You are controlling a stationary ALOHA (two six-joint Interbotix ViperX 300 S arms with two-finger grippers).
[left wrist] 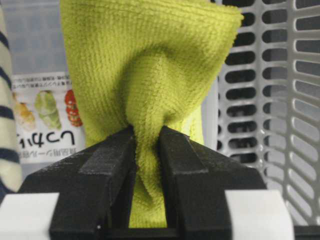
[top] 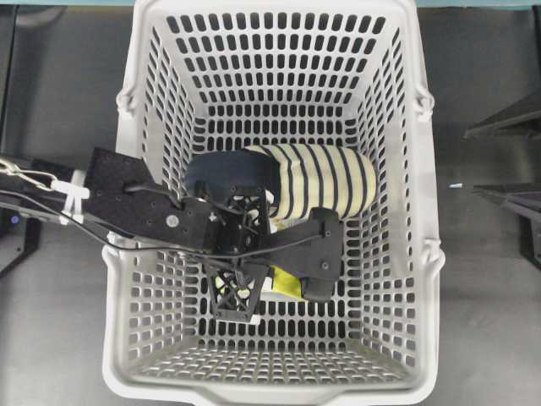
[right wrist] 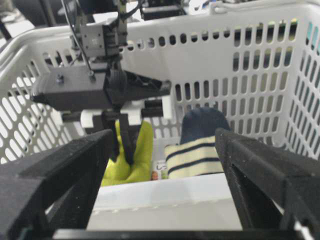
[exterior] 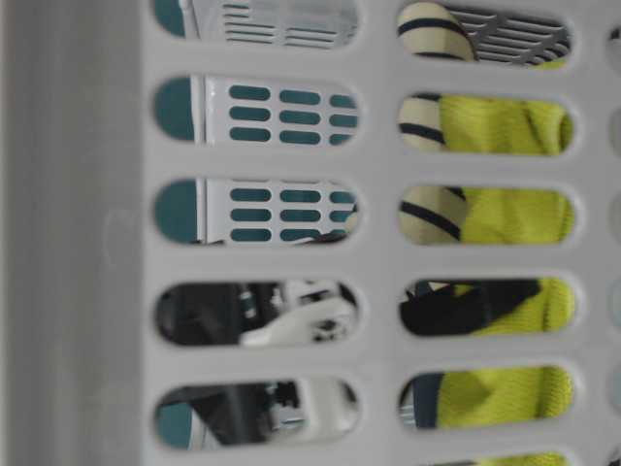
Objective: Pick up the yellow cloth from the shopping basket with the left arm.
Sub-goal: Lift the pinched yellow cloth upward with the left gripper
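Observation:
The yellow cloth is pinched in a bunched fold between my left gripper's black jaws, which are shut on it. From overhead, the left gripper points down inside the light-grey shopping basket. It covers most of the cloth. In the right wrist view the cloth hangs under the left gripper, its lower end hidden behind the basket wall. The cloth also shows through the slots in the table-level view. My right gripper is open and empty outside the basket.
A cream-and-navy striped slipper lies in the basket just beyond the cloth, and also shows in the right wrist view. A printed package lies under or behind the cloth. The basket walls stand close on all sides.

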